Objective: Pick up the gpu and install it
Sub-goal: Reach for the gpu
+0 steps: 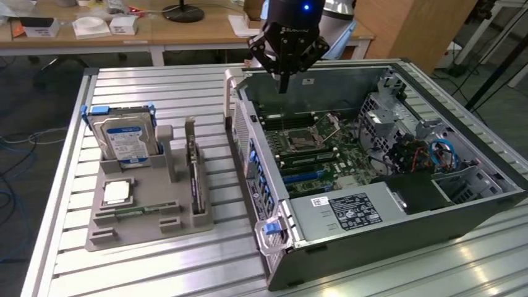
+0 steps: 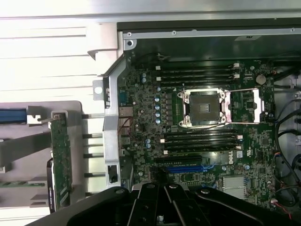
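A hard drive [image 1: 123, 141] stands in a grey holder [image 1: 140, 232] on the surface [image 1: 148, 86], far to the exterior view's left of the end effector [image 1: 283, 83] and lower down. The gpu [image 1: 195, 176] stands on its thin edge in the same holder, nearer the end effector but well apart from it. The end effector is clenched with nothing in it. It hangs over the far end of the open computer case [image 1: 371, 210].

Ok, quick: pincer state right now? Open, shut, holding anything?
Pincer: shut, holding nothing, above the open computer case. The gpu stands in the gray holder.
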Action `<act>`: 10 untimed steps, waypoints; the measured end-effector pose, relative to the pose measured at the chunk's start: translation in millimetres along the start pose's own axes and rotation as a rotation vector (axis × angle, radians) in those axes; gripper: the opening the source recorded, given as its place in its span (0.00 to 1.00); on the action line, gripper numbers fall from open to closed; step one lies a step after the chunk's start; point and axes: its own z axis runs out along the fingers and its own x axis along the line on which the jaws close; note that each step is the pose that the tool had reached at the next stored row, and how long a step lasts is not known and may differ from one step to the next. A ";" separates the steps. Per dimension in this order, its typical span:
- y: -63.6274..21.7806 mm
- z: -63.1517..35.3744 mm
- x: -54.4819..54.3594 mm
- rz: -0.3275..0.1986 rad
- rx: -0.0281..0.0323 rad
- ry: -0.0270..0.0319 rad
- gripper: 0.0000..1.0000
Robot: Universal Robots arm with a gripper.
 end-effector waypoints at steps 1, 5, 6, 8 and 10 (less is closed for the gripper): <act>-0.1 0.1 0.9 0.000 0.0001 0.0001 0.11; -0.4 0.8 4.3 0.000 0.0000 0.0000 0.11; -0.4 0.9 5.1 0.000 0.0001 0.0000 0.11; -0.6 1.3 6.6 0.000 0.0000 0.0000 0.11; -0.7 1.6 8.4 0.000 0.0001 0.0001 0.11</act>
